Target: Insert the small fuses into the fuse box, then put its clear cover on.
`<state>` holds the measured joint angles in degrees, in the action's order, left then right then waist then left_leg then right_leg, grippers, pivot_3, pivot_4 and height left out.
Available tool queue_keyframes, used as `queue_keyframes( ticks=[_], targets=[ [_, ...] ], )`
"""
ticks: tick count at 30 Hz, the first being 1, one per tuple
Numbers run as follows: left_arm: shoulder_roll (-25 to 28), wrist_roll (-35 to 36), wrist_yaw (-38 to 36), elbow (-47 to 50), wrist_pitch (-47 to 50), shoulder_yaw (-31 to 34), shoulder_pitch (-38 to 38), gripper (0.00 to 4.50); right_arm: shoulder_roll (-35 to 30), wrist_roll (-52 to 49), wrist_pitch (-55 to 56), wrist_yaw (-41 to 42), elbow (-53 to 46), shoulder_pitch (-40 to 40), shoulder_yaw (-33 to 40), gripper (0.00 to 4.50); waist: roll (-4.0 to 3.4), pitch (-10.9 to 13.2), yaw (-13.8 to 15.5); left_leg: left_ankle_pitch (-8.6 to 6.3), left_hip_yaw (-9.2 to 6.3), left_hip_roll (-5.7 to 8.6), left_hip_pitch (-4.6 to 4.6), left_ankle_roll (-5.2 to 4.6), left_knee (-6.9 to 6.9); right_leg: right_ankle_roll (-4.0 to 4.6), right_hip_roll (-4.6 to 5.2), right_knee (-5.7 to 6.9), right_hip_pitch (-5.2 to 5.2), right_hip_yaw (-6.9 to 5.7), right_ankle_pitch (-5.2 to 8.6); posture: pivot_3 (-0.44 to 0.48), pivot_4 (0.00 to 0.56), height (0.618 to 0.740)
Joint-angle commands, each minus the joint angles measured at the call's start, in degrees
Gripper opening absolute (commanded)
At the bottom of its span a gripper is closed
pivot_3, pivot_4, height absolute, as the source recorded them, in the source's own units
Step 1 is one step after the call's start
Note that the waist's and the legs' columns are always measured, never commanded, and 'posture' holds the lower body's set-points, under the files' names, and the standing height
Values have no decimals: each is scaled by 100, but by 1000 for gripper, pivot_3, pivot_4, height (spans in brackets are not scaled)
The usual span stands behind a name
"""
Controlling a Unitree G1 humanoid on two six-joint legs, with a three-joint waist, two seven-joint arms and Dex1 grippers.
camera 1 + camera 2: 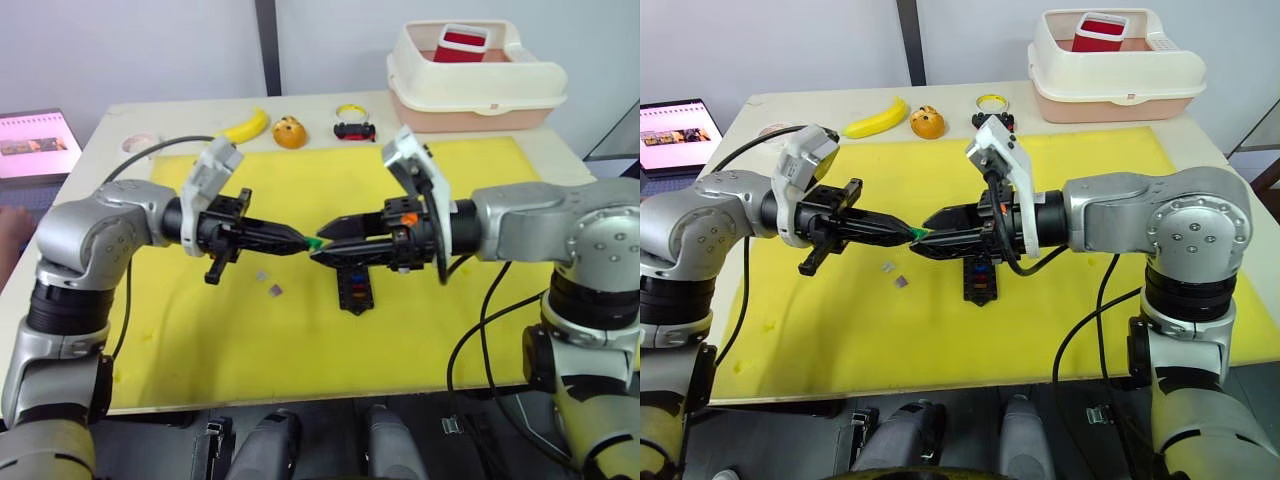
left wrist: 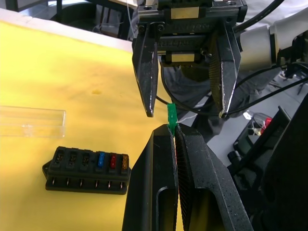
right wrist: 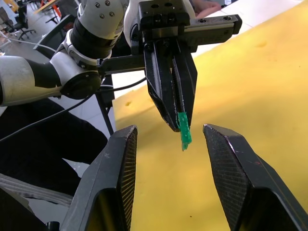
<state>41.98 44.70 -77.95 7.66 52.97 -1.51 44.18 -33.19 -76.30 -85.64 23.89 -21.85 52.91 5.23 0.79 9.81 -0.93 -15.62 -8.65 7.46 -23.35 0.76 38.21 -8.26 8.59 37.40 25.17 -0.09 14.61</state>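
Fuse [image 2: 171, 117], green, is clamped at the tip of the left pincer [image 2: 174, 135], held in the air above the fuse box [image 2: 87, 169]. Right pincer [image 3: 169, 139] gapes around it; a skewed handover could drop it.

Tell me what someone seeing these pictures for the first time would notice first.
Probably the two hands meeting tip to tip above the yellow mat: the left hand pinches a tiny green fuse, while the right hand faces it with its fingers spread. Just beneath them on the mat lies the black fuse box, with blue, red and orange fuses in place, and the clear cover beside it.
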Motion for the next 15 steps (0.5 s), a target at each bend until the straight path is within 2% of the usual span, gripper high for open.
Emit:
queue_keyframes(
  ticks=[1,12,15],
  targets=[
    [23,132,32,196,-33,83,58,0,-98,-114,113,-18,-73,89,7,2285,0,0,1,0,0,0,0,0,0,0,0,0,0,0,0,0,150,740],
    [72,126,27,226,-73,30,11,0,-185,-132,196,-14,-56,103,-56,2285,0,0,0,0,0,0,0,0,0,0,0,0,0,0,0,0,150,740],
    [89,107,19,230,-97,19,-3,0,-213,-144,233,-2,-48,108,-80,1471,0,0,1,0,0,0,0,0,0,0,0,0,0,0,0,0,150,740]
  ],
)
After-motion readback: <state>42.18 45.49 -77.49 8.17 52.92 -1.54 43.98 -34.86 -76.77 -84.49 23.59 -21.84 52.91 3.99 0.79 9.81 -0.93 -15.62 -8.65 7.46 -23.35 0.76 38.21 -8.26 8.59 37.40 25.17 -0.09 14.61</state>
